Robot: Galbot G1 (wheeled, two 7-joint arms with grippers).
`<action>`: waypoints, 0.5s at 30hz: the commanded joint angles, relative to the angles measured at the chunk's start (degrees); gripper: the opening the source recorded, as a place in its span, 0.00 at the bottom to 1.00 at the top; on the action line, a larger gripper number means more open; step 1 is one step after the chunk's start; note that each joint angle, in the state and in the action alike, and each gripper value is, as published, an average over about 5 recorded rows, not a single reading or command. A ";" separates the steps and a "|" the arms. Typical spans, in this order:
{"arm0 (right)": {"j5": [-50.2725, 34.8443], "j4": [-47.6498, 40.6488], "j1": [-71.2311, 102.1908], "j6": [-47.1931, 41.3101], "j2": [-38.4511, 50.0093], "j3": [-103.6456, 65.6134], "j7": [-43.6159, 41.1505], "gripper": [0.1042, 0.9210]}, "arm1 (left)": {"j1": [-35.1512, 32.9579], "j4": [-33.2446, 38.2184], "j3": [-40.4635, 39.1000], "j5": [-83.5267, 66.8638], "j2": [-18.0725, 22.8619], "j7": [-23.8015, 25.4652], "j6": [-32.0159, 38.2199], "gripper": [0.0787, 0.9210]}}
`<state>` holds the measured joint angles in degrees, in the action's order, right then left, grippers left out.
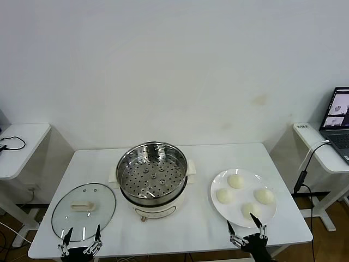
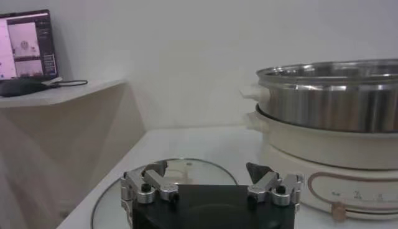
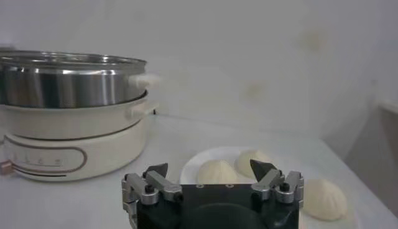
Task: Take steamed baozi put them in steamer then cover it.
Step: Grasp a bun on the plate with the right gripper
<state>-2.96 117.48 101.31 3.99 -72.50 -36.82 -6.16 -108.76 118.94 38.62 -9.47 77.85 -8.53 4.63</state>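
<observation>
You have four steamed baozi [image 1: 235,181] on a white plate [image 1: 218,183] near the right edge of the white table [image 1: 202,218]: smooth, cream-white, domed buns, set apart from one another in a rough ring. The steamer [image 1: 152,177] stands at the middle of the table, a shiny steel pot with its perforated tray showing, on a cream-white base with side handles at left and right; it is uncovered and no bun lies in it. The cover [image 1: 83,211] lies flat by the front left corner, clear glass with a metal rim. Its cream-white oblong handle faces up, with its long axis running roughly along the front edge.

Your left gripper [image 1: 80,242] sits at the front edge just before the cover, fingers spread, holding nothing. Your right gripper [image 1: 247,231] sits at the front edge at the plate's near rim, just in front of the nearest bun, fingers likewise spread and empty.
</observation>
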 commanded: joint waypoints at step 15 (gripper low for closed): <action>32.04 -12.67 -27.62 -7.13 28.25 0.23 -14.48 0.88 | 3.14 -1.50 -0.15 8.82 -0.20 2.68 -1.14 0.88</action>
<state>17.86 110.23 86.07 0.00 -57.70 -37.77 -11.18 -106.70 117.68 38.53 -3.48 77.68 -6.41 3.80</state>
